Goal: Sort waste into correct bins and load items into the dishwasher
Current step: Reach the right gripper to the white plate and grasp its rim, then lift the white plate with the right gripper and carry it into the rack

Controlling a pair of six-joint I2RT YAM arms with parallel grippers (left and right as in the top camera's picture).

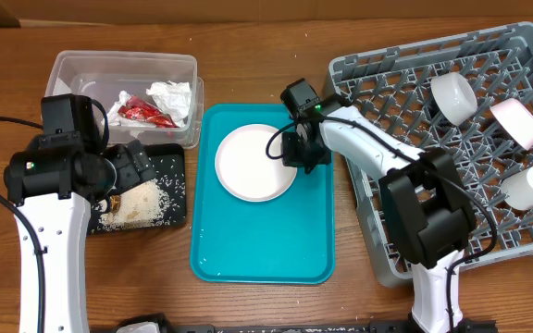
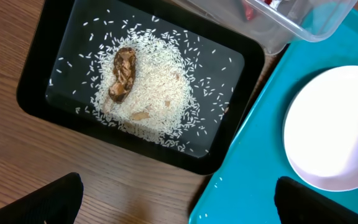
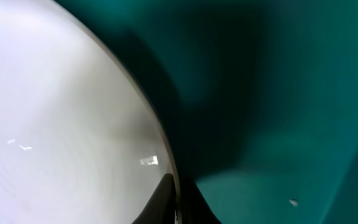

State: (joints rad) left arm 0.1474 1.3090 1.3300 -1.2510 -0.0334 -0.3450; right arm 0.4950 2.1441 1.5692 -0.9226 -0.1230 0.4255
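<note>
Right claw (image 1: pixel 294 153) sat low at right rim of white plate (image 1: pixel 248 165), fingertips (image 3: pixel 156 202) close on either side of rim; whether clamped, could not tell. Plate lay flat, face up, in far half of teal tray (image 1: pixel 262 250). Left claw (image 2: pixel 179 200) spread wide, empty, hovered above black tray (image 2: pixel 33 87). Brown scrap (image 2: pixel 122 74) lay on rice (image 2: pixel 166 93) there, long axis up-down in left wrist view.

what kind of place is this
Probably a tabletop dish-clearing test setup, not a real kitchen: a grey dish rack on a wooden table, beside a teal tray with one white plate.
</note>
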